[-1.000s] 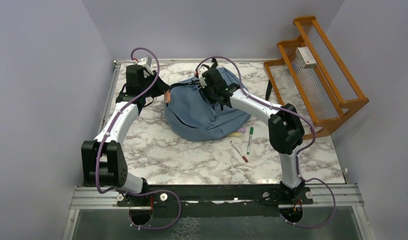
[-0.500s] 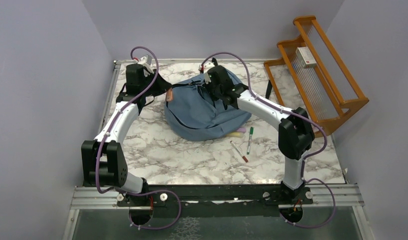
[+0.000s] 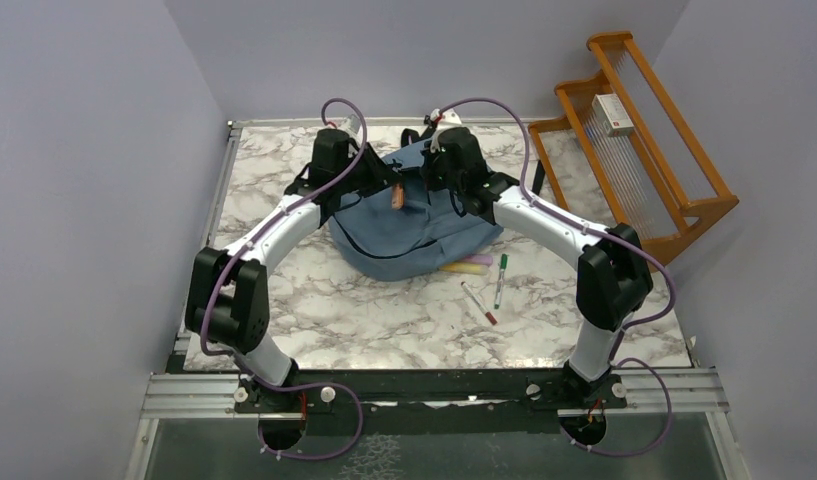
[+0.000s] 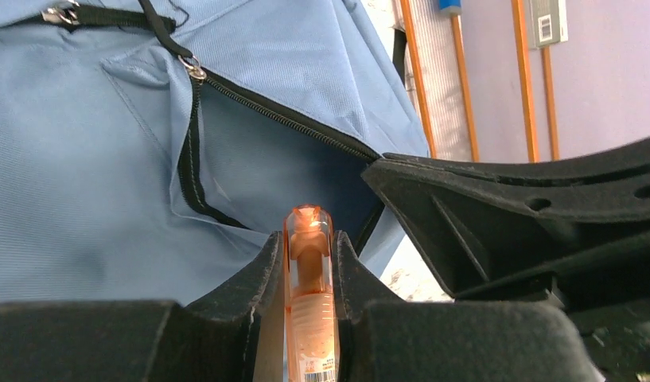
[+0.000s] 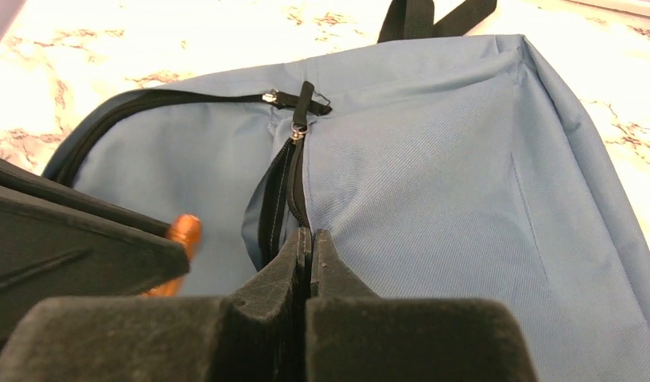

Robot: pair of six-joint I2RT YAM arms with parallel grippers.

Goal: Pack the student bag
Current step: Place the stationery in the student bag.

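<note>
**Bag pocket held open, orange pen above it**

Backpack fabric fills both wrist views. The student bag (image 3: pixel 414 235) lies on the far middle part of the marble surface (image 3: pixel 384 330), between the two arms, with its black straps toward the back wall.

The left tool (image 4: pixel 309 247) is closed on an orange pen (image 4: pixel 309 318). The pen is transparent orange, and its rounded end sticks out past the fingertips. It hangs above the bag, near the open front pocket. In the top view this tool (image 3: pixel 389 186) is over the upper part of the bag.

The right tool (image 5: pixel 309 239) is fully closed and grips the bag's fabric at the edge of the pocket opening. Creases in the cloth run to its tips. The dark zipper of the pocket stands open, and its metal pull (image 5: pixel 297 130) is at the far end.

On the surface just beside the near edge of the bag lie a yellow highlighter (image 3: pixel 464 268), a green marker (image 3: pixel 501 280) and a red marker (image 3: pixel 478 302). A wooden rack (image 3: pixel 684 215) stands at the right side.
</note>
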